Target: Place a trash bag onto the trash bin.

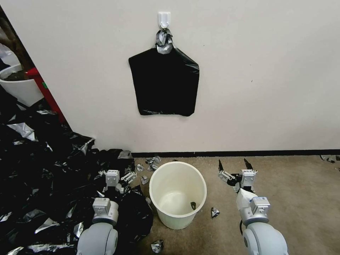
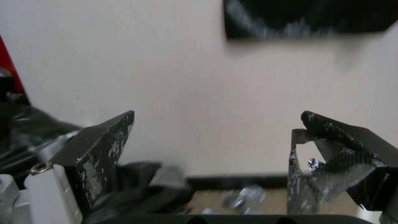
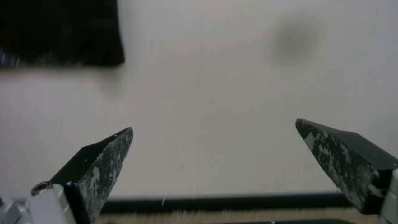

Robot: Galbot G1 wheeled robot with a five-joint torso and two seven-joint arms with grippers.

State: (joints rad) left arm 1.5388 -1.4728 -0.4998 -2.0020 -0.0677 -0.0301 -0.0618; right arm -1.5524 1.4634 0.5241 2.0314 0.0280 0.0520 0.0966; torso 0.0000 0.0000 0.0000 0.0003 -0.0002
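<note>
Trash bin [image 1: 177,194] standing upright on carpet, mouth open, small dark scrap lying inside. Trash bag [image 1: 164,82] hanging flat on wall from white hook [image 1: 164,19], directly above and behind bin, knotted top looped on hook. Left hand [image 1: 118,175] hovering just left of bin over heap of black sheeting [image 1: 46,177], fingers spread, gripping nothing. Right hand [image 1: 233,167] hovering just right of bin, fingers spread wide, nothing between them. Both hands pointing at wall.
</note>
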